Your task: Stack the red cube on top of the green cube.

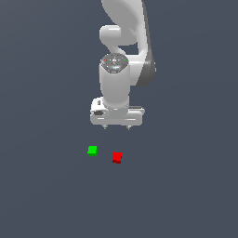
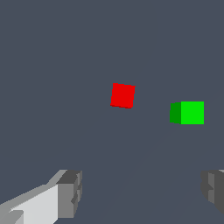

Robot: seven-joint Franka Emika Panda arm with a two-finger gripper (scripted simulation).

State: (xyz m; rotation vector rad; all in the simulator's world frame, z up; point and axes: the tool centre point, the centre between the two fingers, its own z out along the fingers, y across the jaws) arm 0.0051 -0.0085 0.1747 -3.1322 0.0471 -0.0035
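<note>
The red cube [image 1: 117,157] lies on the dark grey floor, slightly turned. The green cube [image 1: 92,150] lies a short way off toward the exterior view's left, apart from it. My gripper [image 1: 116,127] hangs above the floor, higher in the exterior view than both cubes, open and empty. In the wrist view the red cube [image 2: 122,95] and the green cube [image 2: 188,113] lie ahead of the two spread fingertips [image 2: 70,192], with nothing between the fingers.
The white arm [image 1: 123,56] rises behind the gripper. The dark grey floor [image 1: 186,186] spreads flat on all sides with no other objects in view.
</note>
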